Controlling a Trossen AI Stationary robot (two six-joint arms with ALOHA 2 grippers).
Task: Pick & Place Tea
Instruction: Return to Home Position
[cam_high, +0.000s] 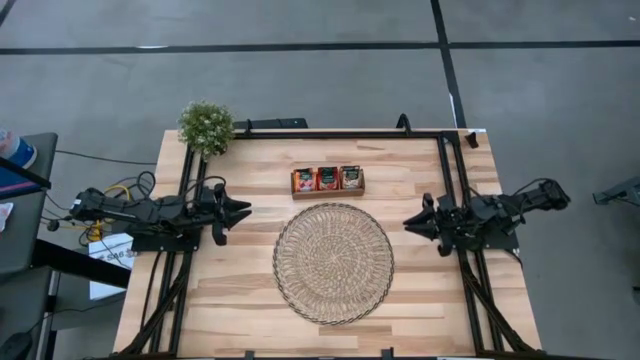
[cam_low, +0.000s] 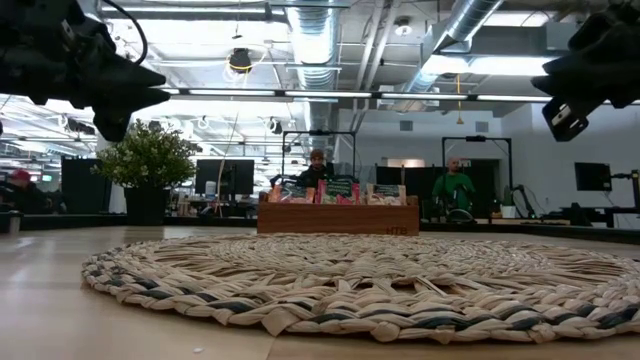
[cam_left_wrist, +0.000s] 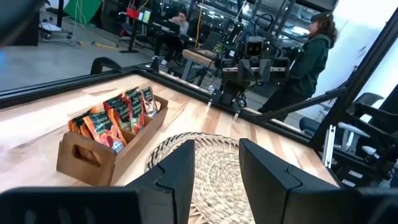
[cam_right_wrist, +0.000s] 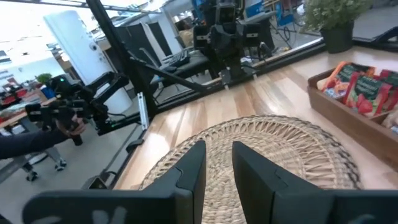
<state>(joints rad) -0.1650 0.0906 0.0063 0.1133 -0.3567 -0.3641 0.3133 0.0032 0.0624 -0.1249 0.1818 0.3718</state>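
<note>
The tea (cam_high: 328, 178) is a row of red-orange sachets standing upright in a small brown wooden tray (cam_high: 300, 190) at the table's far middle. The tea also shows in the left wrist view (cam_left_wrist: 115, 121) and the right wrist view (cam_right_wrist: 360, 84). A round woven mat (cam_high: 333, 262) lies just nearer than the tray, with nothing on it. My left gripper (cam_high: 245, 210) hovers level over the table left of the mat, open and holding nothing (cam_left_wrist: 216, 177). My right gripper (cam_high: 408, 222) hovers right of the mat, its fingers a narrow gap apart with nothing between them (cam_right_wrist: 219, 168).
A small potted plant (cam_high: 206, 125) stands at the table's far left corner. Black frame rails (cam_high: 450, 180) run along the left, right and far edges. Bare wood lies between mat and each arm. People (cam_low: 455, 185) are in the room beyond the table.
</note>
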